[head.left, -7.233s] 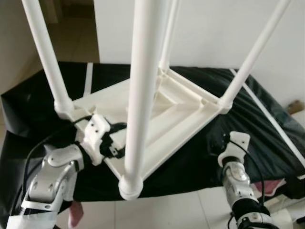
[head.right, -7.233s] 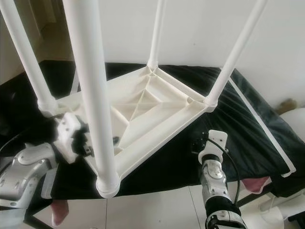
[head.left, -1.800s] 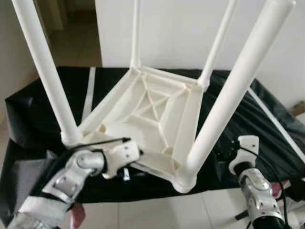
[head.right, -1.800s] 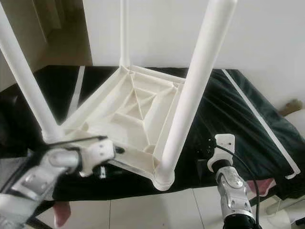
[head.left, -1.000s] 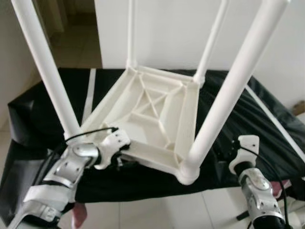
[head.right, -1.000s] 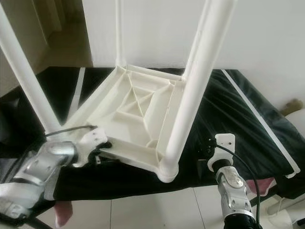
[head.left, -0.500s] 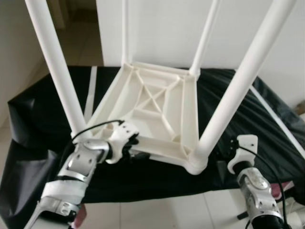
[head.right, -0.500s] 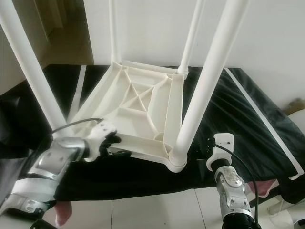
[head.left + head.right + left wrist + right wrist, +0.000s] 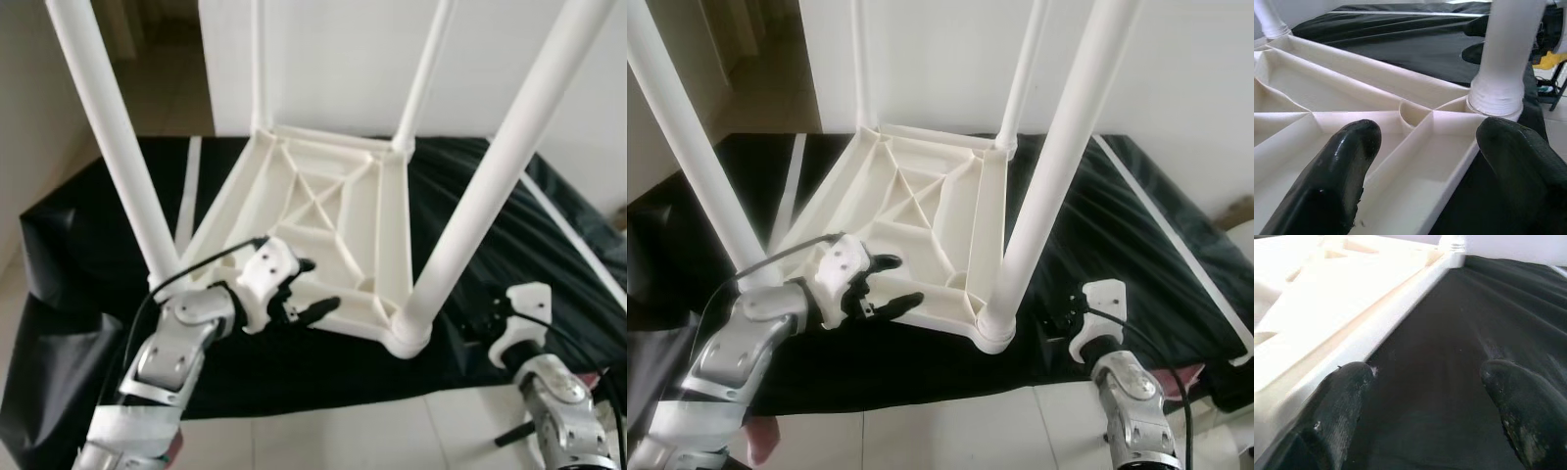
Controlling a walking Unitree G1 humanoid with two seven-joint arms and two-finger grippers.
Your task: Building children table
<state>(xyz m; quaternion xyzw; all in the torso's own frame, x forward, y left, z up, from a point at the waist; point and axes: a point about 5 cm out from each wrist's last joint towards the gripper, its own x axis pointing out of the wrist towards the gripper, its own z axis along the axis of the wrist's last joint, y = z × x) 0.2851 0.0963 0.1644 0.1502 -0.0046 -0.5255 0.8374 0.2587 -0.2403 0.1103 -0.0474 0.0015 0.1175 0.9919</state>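
White plastic children's table (image 9: 323, 211) lies upside down at frame centre on a surface draped in black sheet (image 9: 88, 245), four legs sticking up. Nearest leg (image 9: 490, 166) rises from the corner socket at lower right of centre, leaning toward upper right. Left tool (image 9: 302, 290) at lower left of centre, fingers (image 9: 1332, 171) spread apart over the near edge of the ribbed underside, nothing clamped. Right tool (image 9: 1425, 406) at lower right, fingers apart above the black sheet, just beside the table's right rim, holding nothing. White wall (image 9: 323, 49) behind.
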